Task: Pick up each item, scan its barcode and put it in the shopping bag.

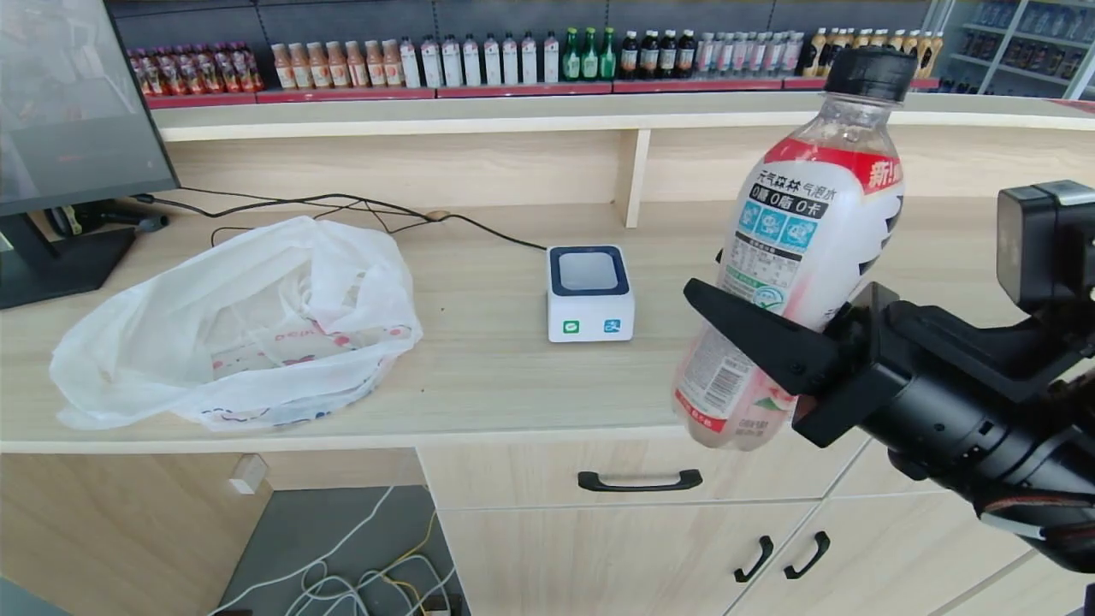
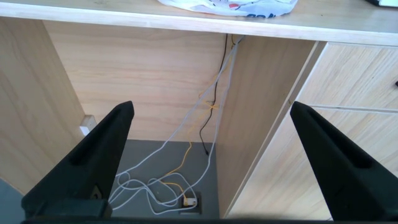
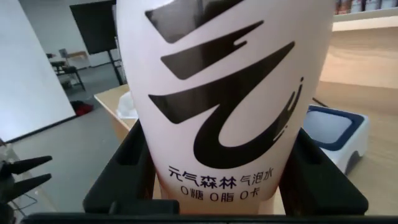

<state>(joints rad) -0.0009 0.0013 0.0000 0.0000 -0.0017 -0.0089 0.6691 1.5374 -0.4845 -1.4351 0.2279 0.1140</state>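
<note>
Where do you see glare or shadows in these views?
Head view: the dark monitor screen shows faint reflections, the white box scanner has a pale sheen on its window, and the white plastic shopping bag casts a faint shadow on the wooden counter. Right wrist view: the clear plastic drink bottle looks evenly lit.

Head camera overlooks counter (image 1: 479,368); right wrist camera shares scanner (image 1: 590,293)

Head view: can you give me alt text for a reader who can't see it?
The right gripper holds a black-capped drink bottle nearly upright at the robot's right, barcode low on its label. On the wooden counter sit a small white scanner in the middle and an open white shopping bag to the left.
</note>
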